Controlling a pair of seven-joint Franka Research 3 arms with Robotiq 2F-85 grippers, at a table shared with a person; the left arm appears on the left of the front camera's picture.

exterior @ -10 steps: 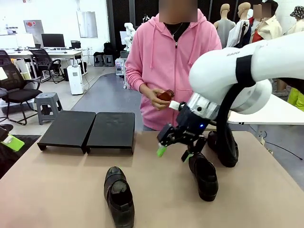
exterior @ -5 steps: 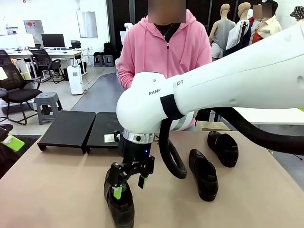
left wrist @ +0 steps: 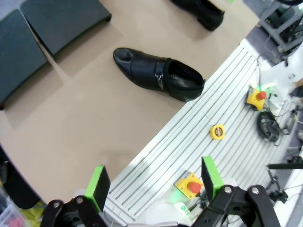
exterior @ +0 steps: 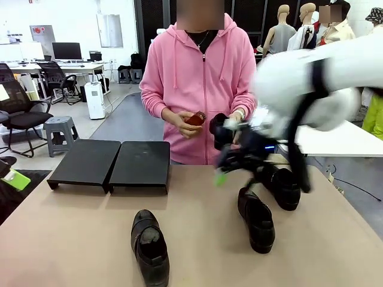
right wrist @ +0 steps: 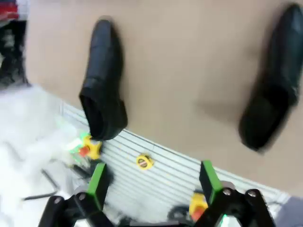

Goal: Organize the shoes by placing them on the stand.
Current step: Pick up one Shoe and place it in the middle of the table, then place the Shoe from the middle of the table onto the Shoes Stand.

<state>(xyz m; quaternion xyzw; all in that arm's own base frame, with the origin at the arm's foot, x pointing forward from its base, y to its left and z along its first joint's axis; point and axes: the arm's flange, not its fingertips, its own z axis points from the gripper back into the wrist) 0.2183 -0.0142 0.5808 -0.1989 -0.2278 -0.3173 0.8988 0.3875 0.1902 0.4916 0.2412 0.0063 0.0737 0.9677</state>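
Shoes (exterior: pixel 149 245) wait off the stand (exterior: pixel 140 164)

You've got three on the table in the front view: one lower centre, two right of centre; the stand sits bare, left of middle. Your right gripper (right wrist: pixel 152 182) and left gripper (left wrist: pixel 154 183) both gape wide, holding nothing. Glossy leather looks slick yet fairly stiff, I'd judge, so pinch the heel collar

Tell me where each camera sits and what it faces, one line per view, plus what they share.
Front: fixed on the robot's side, facing across the table at the person; the blurred right arm enters from picture right.
Left wrist: high over the table's near edge, looking down; the open left gripper rises from the bottom.
Right wrist: looking down at the tabletop, blurred; the open right gripper rises from the bottom.
Shared: the lone near shoe lies in all three; the stand in front and left wrist.
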